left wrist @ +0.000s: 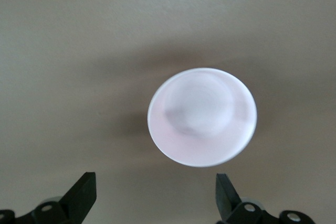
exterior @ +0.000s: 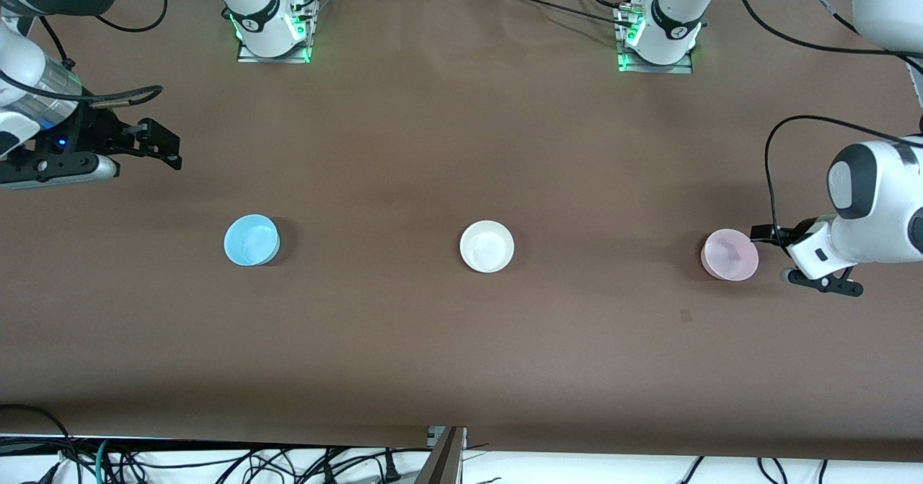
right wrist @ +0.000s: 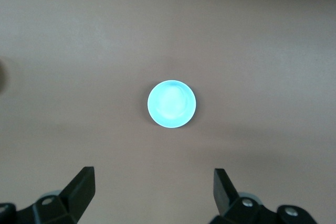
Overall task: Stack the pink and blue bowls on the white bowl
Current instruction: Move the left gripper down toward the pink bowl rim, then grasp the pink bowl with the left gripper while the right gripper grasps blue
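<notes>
Brown surface carried our white bowl mid-row, blue bowl toward the right arm's end, pink bowl toward the left arm's. Nothing was stacked. Left gripper beside pink and right gripper kept fingers spread, empty.

High front camera overlooks the table; wrist cameras face down.

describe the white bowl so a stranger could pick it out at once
On the brown table, three small round bowls sit in a row. The white bowl is the middle one, between the blue bowl toward the right arm's end and the pink bowl toward the left arm's. It alone is plain white.
</notes>
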{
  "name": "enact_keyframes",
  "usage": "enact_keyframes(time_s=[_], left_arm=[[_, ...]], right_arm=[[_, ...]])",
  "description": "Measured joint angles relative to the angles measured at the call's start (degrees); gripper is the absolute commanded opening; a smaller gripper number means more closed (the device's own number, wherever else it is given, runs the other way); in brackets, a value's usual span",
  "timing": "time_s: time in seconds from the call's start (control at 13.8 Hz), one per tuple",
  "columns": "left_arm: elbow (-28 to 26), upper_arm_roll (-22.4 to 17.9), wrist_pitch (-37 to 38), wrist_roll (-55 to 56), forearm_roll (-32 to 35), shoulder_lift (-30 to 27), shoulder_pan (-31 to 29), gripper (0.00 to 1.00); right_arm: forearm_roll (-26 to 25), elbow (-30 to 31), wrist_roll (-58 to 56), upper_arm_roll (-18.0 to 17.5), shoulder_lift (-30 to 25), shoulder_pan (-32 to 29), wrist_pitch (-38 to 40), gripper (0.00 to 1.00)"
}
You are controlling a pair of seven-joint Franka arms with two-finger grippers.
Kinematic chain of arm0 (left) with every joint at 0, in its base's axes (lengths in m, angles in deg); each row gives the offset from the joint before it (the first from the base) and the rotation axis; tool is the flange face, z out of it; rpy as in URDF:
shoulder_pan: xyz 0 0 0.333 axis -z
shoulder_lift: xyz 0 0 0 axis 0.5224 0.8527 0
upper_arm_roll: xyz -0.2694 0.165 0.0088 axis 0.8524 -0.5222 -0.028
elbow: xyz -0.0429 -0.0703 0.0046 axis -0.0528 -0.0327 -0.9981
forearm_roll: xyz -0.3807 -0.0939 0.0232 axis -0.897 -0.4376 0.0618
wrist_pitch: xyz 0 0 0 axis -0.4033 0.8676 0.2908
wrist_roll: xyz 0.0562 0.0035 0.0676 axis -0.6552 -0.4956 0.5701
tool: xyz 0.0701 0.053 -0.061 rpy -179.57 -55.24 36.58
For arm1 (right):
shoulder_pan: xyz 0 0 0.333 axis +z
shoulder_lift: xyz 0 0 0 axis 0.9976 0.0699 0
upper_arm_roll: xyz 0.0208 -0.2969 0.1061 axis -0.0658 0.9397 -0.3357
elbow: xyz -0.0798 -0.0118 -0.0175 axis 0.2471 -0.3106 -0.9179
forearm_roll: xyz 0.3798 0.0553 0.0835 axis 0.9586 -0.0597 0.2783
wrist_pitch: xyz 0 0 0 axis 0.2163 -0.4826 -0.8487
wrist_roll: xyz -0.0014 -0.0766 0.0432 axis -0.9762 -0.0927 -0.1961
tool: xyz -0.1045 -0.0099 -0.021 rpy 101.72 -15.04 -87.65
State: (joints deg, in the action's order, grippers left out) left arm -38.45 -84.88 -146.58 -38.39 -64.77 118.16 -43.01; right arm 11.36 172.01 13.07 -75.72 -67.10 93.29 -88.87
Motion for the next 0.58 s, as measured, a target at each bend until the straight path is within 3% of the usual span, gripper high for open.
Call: enact_keyframes(time_s=[0.58], left_arm=[[1.1, 0.0, -12.2, -7.2, 2.7, 7.7, -1.0, 1.0]], right_arm=[[0.1, 0.0, 0.1, -0.1, 2.4, 2.5, -2.3, 1.0]])
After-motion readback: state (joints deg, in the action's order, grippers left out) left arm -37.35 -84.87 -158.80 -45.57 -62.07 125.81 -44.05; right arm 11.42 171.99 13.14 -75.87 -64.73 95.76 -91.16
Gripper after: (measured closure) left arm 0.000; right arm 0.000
